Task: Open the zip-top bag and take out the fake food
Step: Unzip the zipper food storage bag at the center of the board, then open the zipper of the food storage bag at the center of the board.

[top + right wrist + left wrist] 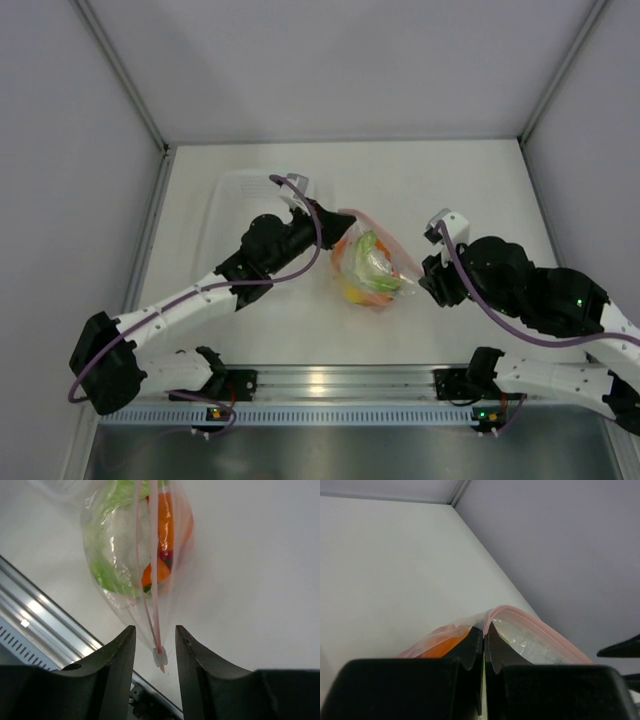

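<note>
Silver rail lies on the near side of the zip-top bag and carries both arm bases. The bag itself rests on the white tabletop between the two arms, its pink zip strip open along the mouth. The fake food is packed inside: a white piece with green leaves, orange pieces and something yellow.

At the bag's near right corner sits the right end effector, released, fingers spread. The end of the zip strip and its small clear tab lie in the gap (apparently clear of both fingers).

At the bag's far left edge the left end effector is clenched on the zip strip, pinching it between black fingertips.

Beyond the bag and to its left stands a clear rigid tray, partly covered by the left arm.
</note>
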Tool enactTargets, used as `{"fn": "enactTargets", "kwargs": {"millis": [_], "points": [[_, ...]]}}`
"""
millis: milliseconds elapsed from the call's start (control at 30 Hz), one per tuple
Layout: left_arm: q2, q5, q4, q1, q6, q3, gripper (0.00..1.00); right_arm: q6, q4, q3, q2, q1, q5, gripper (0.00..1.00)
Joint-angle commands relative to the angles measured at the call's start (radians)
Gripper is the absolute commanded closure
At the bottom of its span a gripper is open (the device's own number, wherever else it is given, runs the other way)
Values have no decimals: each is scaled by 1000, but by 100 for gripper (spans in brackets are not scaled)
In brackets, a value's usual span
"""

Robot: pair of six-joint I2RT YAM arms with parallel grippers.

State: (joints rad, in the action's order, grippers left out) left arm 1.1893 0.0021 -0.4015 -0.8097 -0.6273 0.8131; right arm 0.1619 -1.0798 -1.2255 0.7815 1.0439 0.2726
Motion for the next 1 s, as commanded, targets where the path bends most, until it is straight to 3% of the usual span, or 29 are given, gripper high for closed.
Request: {"fn": "enactTargets", "kwargs": {"millis": [0,233,433,633,967], "points": [[-3,107,-120,1,52,-8,100,5,83,-57,10,-7,204,62],[-13,197,-120,7,98,-15,100,-48,216,-97,57,-21,249,63],[-31,223,-119,7,104,-22,100,-82,216,-106,140,-99,10,67],[-48,223,-120,7,113,-37,100,-99,271,-55,147,-122,-65,67],[-48,243,-120,9,135,-38,100,-98,296,-14,162,-142,-27,68]]}}
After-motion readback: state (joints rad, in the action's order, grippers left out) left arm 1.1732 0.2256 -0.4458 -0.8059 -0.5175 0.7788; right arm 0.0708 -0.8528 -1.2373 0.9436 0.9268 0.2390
